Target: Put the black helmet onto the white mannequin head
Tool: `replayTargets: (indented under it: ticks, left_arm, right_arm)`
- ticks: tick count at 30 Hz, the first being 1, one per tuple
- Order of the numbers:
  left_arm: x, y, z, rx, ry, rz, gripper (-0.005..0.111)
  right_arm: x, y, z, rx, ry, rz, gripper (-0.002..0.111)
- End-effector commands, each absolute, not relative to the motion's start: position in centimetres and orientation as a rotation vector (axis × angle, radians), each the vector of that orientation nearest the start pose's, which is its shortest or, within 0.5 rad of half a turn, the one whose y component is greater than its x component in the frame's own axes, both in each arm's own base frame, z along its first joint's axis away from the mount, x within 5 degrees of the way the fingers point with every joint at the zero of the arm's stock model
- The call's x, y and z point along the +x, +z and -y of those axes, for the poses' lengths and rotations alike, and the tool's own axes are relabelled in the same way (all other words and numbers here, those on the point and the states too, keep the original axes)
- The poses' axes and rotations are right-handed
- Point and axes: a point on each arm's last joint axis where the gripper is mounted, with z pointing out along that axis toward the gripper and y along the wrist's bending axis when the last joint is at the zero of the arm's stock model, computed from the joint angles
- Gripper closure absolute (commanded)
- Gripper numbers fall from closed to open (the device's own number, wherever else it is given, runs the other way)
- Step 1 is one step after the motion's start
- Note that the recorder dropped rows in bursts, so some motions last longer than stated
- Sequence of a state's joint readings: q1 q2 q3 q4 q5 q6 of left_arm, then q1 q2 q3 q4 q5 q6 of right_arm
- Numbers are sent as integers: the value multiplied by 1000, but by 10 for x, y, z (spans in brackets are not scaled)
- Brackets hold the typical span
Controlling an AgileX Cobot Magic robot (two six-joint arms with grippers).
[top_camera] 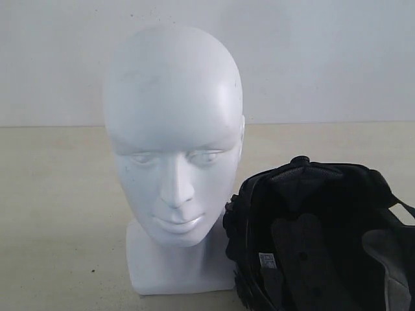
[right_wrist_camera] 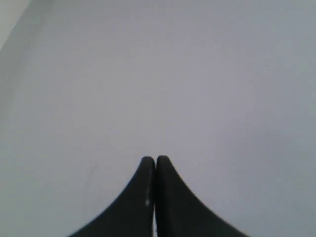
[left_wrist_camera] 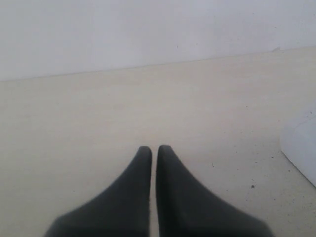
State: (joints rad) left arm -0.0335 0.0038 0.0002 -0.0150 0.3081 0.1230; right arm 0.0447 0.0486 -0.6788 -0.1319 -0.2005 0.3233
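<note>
the glossy white bald mannequin head [top_camera: 172,129] stood upright on the pale beige table [top_camera: 58,214]. its top was bare. the matte black rounded helmet [top_camera: 318,240] lay on the table just beside the head's blocky base, on the right side of the outside view. its open side faced the camera, so the dark soft padding inside showed. i could not tell if it touched the base.

the left arm's black claw [left_wrist_camera: 153,148] was closed to a thin slit and held nothing. it hung over bare table, with a white corner [left_wrist_camera: 302,148], likely the head's base, near it. the right arm's black claw [right_wrist_camera: 155,159] was pressed shut and empty, pointing at a plain pale wall [right_wrist_camera: 158,74].

so no part of the job looked done. the helmet had yet to be grabbed, lifted, turned open side down and set on the head.
</note>
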Motion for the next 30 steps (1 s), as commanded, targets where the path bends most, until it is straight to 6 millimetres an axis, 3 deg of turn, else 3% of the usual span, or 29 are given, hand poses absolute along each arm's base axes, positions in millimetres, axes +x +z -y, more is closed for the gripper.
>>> replayTargets:
  ticks: [1, 4, 9, 13, 16, 20, 23, 27, 30]
  left_arm:
    - [54, 186, 2, 133, 55, -1785, 102]
    - [54, 186, 2, 133, 55, -1785, 102]
    - [54, 186, 2, 133, 55, -1785, 102]
    - [54, 185, 2, 133, 55, -1787, 102]
    - [54, 185, 2, 133, 55, -1787, 102]
    - [54, 185, 2, 133, 55, -1787, 102]
    - [54, 185, 2, 133, 55, -1787, 102]
    - [54, 185, 2, 133, 55, -1787, 102]
    - [54, 185, 2, 133, 55, -1787, 102]
  right_arm:
    - [-43, 430, 8, 237, 313, -1117, 108]
    - [-44, 410, 10, 261, 212, -1418, 108]
    - [-45, 366, 8, 135, 56, -1901, 108]
    - [-48, 364, 9, 106, 31, -1910, 108]
    - [-49, 364, 4, 153, 131, -1909, 108]
    - [-46, 364, -8, -51, 188, -1930, 108]
    - [-29, 360, -30, -249, 396, -1979, 108]
    - [19, 350, -51, -363, 663, -2074, 108]
    - [43, 342, -63, -506, 817, -2079, 105]
